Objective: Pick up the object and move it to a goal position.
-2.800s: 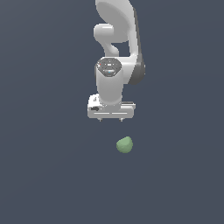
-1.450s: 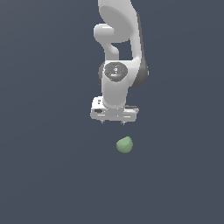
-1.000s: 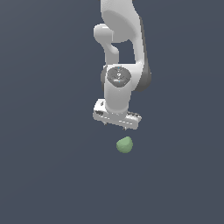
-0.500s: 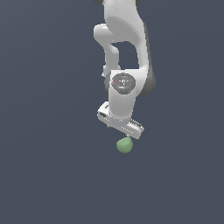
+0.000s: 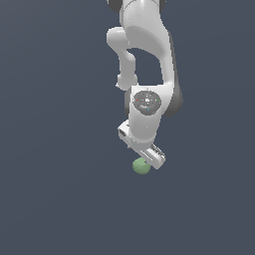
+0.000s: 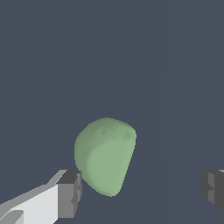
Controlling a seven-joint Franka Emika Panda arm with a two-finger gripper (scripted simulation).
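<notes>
Arm: the white Franka arm (image 5: 147,55) reaches down from the top of the exterior view, its wrist bent so the hand is tilted.
End effector: the end effector (image 6: 140,188) sits low over the flat dark grey worktop (image 5: 55,199), spread wide; in the wrist view one dark fingertip (image 6: 70,192) shows at one side and the other at the opposite edge, with a broad gap between them. It holds nothing.
Object: the pale green blob (image 6: 105,155) lies on the worktop; in the exterior view the pale green blob (image 5: 140,167) is partly covered by the end effector's lower edge, peeking out toward the exterior view's left and near side.
Relation: in the wrist view the blob lies in the gap, just beside one fingertip and well apart from the other; whether that nearer fingertip touches it cannot be told.
Blob shape: rounded, slightly lumpy, matte, narrowing toward one end.
</notes>
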